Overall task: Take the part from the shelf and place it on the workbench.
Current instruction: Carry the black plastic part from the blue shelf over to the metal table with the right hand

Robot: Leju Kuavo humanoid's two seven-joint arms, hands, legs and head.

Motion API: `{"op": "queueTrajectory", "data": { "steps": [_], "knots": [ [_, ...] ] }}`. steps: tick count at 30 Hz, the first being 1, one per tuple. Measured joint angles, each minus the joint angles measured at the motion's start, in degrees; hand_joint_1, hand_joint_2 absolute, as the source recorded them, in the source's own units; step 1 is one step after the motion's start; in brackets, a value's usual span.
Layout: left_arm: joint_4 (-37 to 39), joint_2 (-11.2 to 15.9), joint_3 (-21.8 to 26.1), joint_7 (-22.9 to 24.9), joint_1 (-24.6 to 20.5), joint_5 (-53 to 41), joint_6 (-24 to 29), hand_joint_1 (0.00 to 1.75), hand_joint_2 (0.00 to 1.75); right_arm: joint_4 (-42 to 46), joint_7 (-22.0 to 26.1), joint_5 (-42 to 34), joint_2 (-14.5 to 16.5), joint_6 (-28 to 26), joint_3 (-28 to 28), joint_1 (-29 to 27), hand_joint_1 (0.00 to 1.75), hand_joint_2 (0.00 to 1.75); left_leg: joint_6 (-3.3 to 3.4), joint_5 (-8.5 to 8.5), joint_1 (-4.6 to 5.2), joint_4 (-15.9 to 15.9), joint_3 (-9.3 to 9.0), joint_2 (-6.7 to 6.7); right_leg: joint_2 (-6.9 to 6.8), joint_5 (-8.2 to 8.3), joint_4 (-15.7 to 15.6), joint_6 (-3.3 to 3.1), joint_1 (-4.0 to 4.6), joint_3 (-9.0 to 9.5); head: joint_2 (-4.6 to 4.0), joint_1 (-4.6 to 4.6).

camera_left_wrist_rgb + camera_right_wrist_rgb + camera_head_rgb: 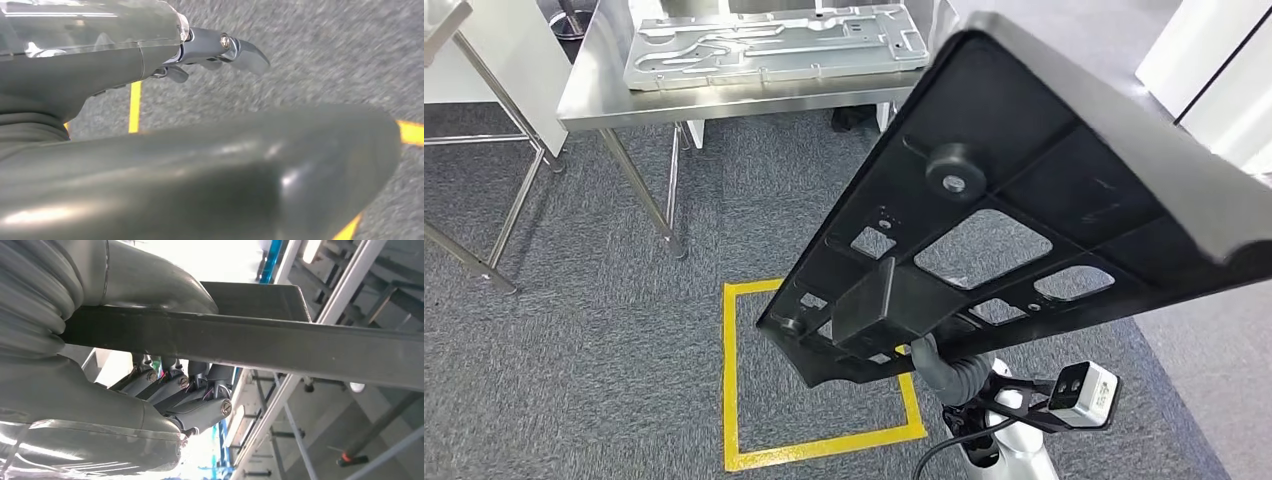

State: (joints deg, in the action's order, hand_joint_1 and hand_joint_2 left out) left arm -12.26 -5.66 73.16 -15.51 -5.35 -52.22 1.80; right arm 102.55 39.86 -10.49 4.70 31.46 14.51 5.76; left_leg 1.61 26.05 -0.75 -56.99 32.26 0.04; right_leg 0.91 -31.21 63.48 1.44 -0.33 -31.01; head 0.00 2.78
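Observation:
A large black plastic part [1024, 170] with ribs and cut-outs is tilted up close in front of me, hiding much of the floor. My right hand [165, 390] grips its edge [250, 342], thumb on one side and fingers [200, 405] on the other; the right wrist [944, 368] shows under the part. Farther ahead stands the steel workbench [594, 90] with a grey stamped metal plate [774, 45] lying on it. My left hand [150, 60] hangs over the carpet, its fingers [240, 47] apart and holding nothing.
A yellow taped square [734, 400] marks the grey carpet below me. The workbench legs [639, 185] and another table's legs [514, 200] stand at the left. White cabinets [1214, 70] are at the right. Metal shelf rails [300, 390] run behind my right hand.

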Motion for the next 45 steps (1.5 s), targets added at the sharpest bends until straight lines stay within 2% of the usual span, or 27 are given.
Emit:
{"op": "queueTrajectory", "data": {
  "steps": [3, 4, 5, 7, 9, 10, 13, 15, 18, 19, 20, 21, 23, 25, 26, 29, 31, 33, 34, 35, 36, 37, 38, 40, 41, 43, 45],
  "knots": [
    [0.0, 0.0, 0.0, 0.0, -0.1, 0.0, 0.1, 0.0, 0.0, 0.0, 0.0, 0.0, 0.0, -0.1, 0.0, -0.3, 1.52, 1.75, 0.25, 1.25, -0.01, 0.1, -1.34, 0.02, -0.32, -3.64, 9.6, 0.61, -0.29, -7.5, 0.0, 0.0],
    [0.0, 0.0, 0.0, 0.0, 0.0, 0.0, 0.1, 0.0, 0.0, 0.0, 0.0, 0.0, 0.0, -0.2, 0.0, -0.5, 1.52, 1.75, 0.18, 1.79, -0.01, 0.1, -1.95, 0.01, -0.37, -3.68, 10.1, 0.62, -0.37, -8.91, 0.0, 0.0],
    [0.0, 0.0, 0.0, 0.0, 0.0, 0.0, 0.1, 0.0, 0.0, 0.0, 0.0, 0.0, 0.0, -0.3, 0.0, -0.5, 1.52, 1.75, 0.08, 2.36, -0.02, 0.0, -2.68, 0.01, -0.46, -2.54, 8.8, 0.57, -0.43, -9.36, 0.0, 0.0],
    [0.0, -0.1, 0.0, 0.0, 0.1, 0.1, 0.1, 0.0, 0.0, 0.0, 0.0, 0.0, 0.0, -0.4, 0.0, -0.6, 1.52, 1.75, -0.26, 3.68, -0.01, 0.1, -4.24, 0.03, -0.93, 3.26, 1.8, 0.24, -0.43, -7.93, 0.0, 0.0],
    [0.0, -0.1, 0.0, 0.0, 0.0, 0.1, 0.1, 0.0, 0.0, 0.0, 0.0, 0.0, 0.0, -0.5, 0.0, -0.6, 1.52, 1.75, -0.87, 4.88, 0.08, 0.2, -5.25, 0.08, -1.41, 7.01, -3.7, -0.35, -0.08, -6.66, 0.0, -0.03],
    [0.0, -0.1, 0.0, -0.1, -0.1, 0.1, 0.1, 0.0, 0.0, 0.0, 0.0, 0.1, -0.1, -0.6, 0.0, -0.6, 1.52, 1.75, -1.27, 5.16, 0.13, 0.2, -5.64, 0.16, -1.46, 7.5, -4.7, -0.73, 0.08, -6.52, 0.0, -0.06],
    [0.0, -0.1, 0.1, -0.1, -0.2, 0.1, 0.0, 0.0, 0.0, 0.1, 0.0, 0.1, -0.1, -0.6, 0.0, -0.7, 1.52, 1.75, -2.33, 5.42, 0.11, -0.2, -6.83, 0.44, -0.97, 6.68, -5.5, -2.15, 0.03, -5.11, 0.0, -0.1],
    [0.0, 0.0, 0.1, -0.1, -0.4, 0.1, -0.2, 0.0, 0.0, 0.2, 0.0, 0.1, 0.0, -0.6, 0.1, -0.7, 1.52, 1.75, -2.61, 6.51, -0.01, -4.7, -4.77, 0.42, -0.83, 6.09, -5.8, -2.78, -0.05, -3.48, 0.0, -0.07],
    [0.0, -0.1, 0.1, -0.2, -0.4, 0.1, -0.3, 0.0, 0.0, 0.2, 0.0, 0.1, 0.0, -0.6, 0.1, -0.8, 1.52, 1.75, -2.82, 10.7, -0.04, -15.3, 2.76, 0.36, -0.61, 4.4, -5.8, -3.19, 0.2, -1.6, 0.0, -0.07],
    [0.0, -0.1, 0.1, -0.2, -0.2, 0.1, -0.3, 0.0, 0.0, 0.2, 0.0, 0.1, 0.0, -0.6, 0.1, -0.8, 1.52, 1.75, -2.78, 11.84, -0.02, -16.6, 4.54, 0.35, -0.43, 3.78, -5.8, -3.24, 0.3, -0.87, 0.0, -0.07],
    [0.0, -0.1, 0.1, -0.2, -0.1, 0.1, -0.3, 0.0, 0.0, 0.2, 0.0, 0.1, 0.0, -0.6, 0.1, -0.8, 1.52, 1.75, -2.6, 11.95, 0.02, -16.0, 5.51, 0.35, -0.24, 3.06, -5.8, -3.25, 0.43, 0.08, 0.0, -0.07],
    [0.0, -0.1, 0.1, -0.2, 0.0, 0.1, -0.3, 0.0, 0.0, 0.2, 0.0, 0.1, 0.0, -0.6, 0.2, -0.8, 1.52, 1.75, -2.34, 10.75, 0.09, -13.7, 5.76, 0.33, -0.1, 2.3, -5.8, -3.24, 0.58, 1.15, 0.0, -0.07],
    [0.0, 0.0, 0.1, -0.2, 0.1, 0.1, -0.2, 0.0, 0.0, 0.2, 0.0, 0.1, 0.0, -0.7, 0.2, -0.9, 1.52, 1.75, -1.38, 4.05, 0.5, -7.0, 5.28, 0.11, 0.06, 0.69, -5.9, -3.13, 0.84, 3.1, 0.0, -0.08],
    [0.0, 0.2, 0.1, -0.2, 0.3, 0.1, -0.2, 0.0, 0.0, 0.2, 0.0, 0.1, 0.0, -0.8, 0.3, -1.0, 1.52, 1.75, -0.66, -1.2, 0.99, -3.3, 4.75, -0.2, 0.35, -0.57, -5.9, -2.65, 0.91, 4.19, 0.0, -0.08],
    [0.0, 0.3, 0.1, -0.2, 0.2, 0.1, -0.2, 0.0, 0.0, 0.2, 0.0, 0.2, 0.0, -0.8, 0.4, -1.0, 1.52, 1.75, -0.44, -1.86, 1.16, -2.9, 4.53, -0.31, 0.48, -0.85, -5.7, -2.27, 0.9, 4.59, 0.0, -0.08],
    [0.0, 0.2, 0.1, -0.2, -0.1, 0.1, -0.2, 0.0, 0.0, 0.3, -0.1, 0.2, 0.0, -0.9, 0.5, -0.8, 1.52, 1.75, 0.28, -1.27, 0.93, -1.6, 2.82, -0.32, 0.35, -0.39, -3.3, -1.26, 0.79, 4.01, 0.0, -0.08],
    [0.0, 0.2, 0.1, -0.2, -0.3, 0.1, -0.1, 0.0, 0.0, 0.3, 0.0, 0.2, -0.1, -1.2, 0.5, -0.8, 1.52, 1.75, 0.63, -0.82, 0.58, -0.6, 1.21, -0.37, 0.0, -0.92, 2.5, -0.56, 0.57, 0.51, 0.0, -0.08],
    [0.0, 0.2, 0.1, -0.2, -0.2, 0.1, -0.1, 0.0, 0.0, 0.0, 0.0, 0.2, -0.1, -1.8, 0.6, -0.9, 1.52, 1.75, 0.76, 0.08, 0.51, -0.2, -0.03, -0.37, -0.23, -3.67, 8.7, 0.12, 0.09, -4.49, 0.0, -0.09],
    [0.0, 0.2, 0.1, -0.2, -0.2, 0.1, -0.1, 0.0, 0.0, -0.1, 0.0, 0.3, -0.2, -2.1, 0.6, -0.9, 1.52, 1.75, 0.72, 0.64, 0.48, -0.2, -0.67, -0.39, -0.31, -4.93, 10.3, 0.38, -0.16, -6.51, 0.0, -0.09],
    [0.0, 0.1, 0.1, -0.2, -0.1, 0.2, -0.1, 0.0, 0.0, -0.3, 0.0, 0.6, -0.2, -2.5, 0.6, -1.0, 1.52, 1.75, 0.62, 1.24, 0.43, -0.2, -1.41, -0.53, -0.4, -5.24, 10.3, 0.59, -0.36, -7.73, 0.0, -0.09],
    [0.0, 0.1, 0.1, -0.2, -0.1, 0.2, -0.1, 0.0, 0.0, -0.5, -0.1, 0.9, -0.3, -3.0, 0.7, -1.0, 1.52, 1.75, 0.43, 1.87, 0.35, -0.2, -2.24, -0.78, -0.46, -4.28, 8.6, 0.75, -0.51, -8.09, 0.0, -0.09],
    [0.0, 0.0, 0.1, -0.2, 0.0, 0.2, -0.1, 0.0, 0.0, -0.6, -0.1, 1.3, -0.3, -3.4, 0.8, -1.0, 1.52, 1.75, 0.18, 2.53, 0.25, -0.2, -3.15, -1.05, -0.38, -1.79, 5.4, 0.93, -0.65, -7.67, 0.0, -0.09],
    [0.0, -0.1, 0.1, -0.2, 0.0, 0.1, -0.1, 0.0, 0.0, -0.7, -0.1, 1.6, -0.4, -3.9, 0.9, -1.0, 1.52, 1.75, -0.1, 3.19, 0.18, -0.2, -3.9, -1.39, 0.0, 1.88, 1.5, 1.05, -0.82, -7.0, 0.0, -0.09],
    [0.0, -0.1, 0.1, -0.2, -0.2, 0.1, -0.1, 0.0, 0.0, -0.9, -0.2, 2.0, -0.6, -4.7, 1.1, -1.0, 1.52, 1.75, -0.75, 4.25, 0.09, -0.2, -4.65, -1.91, 0.62, 6.63, -3.8, 0.67, -0.74, -6.07, 0.0, -0.09],
    [0.0, -0.2, 0.1, -0.2, -0.3, 0.1, -0.1, 0.0, 0.0, -0.9, -0.3, 2.2, -0.7, -5.0, 1.2, -1.0, 1.52, 1.75, -1.09, 4.52, 0.08, -0.2, -4.8, -2.12, 0.75, 7.53, -4.7, 0.2, -0.63, -6.02, 0.0, -0.1],
    [0.0, -0.2, 0.1, -0.2, -0.3, 0.1, -0.1, 0.0, 0.0, -1.0, -0.6, 2.4, -0.8, -5.5, 1.5, -1.0, 1.52, 1.75, -1.83, 4.64, 0.02, -0.2, -5.05, -2.25, 0.38, 7.13, -4.9, -0.96, -0.43, -5.58, 0.0, -0.12],
    [0.0, -0.1, 0.1, -0.2, -0.3, 0.0, -0.1, 0.0, 0.0, -1.0, -0.6, 2.4, -0.9, -6.0, 1.6, -1.0, 1.52, 1.75, -2.3, 4.89, -0.03, -2.5, -4.42, -1.57, -0.01, 6.67, -5.5, -1.85, -0.47, -4.27, 0.0, -0.13]
  ]
}}
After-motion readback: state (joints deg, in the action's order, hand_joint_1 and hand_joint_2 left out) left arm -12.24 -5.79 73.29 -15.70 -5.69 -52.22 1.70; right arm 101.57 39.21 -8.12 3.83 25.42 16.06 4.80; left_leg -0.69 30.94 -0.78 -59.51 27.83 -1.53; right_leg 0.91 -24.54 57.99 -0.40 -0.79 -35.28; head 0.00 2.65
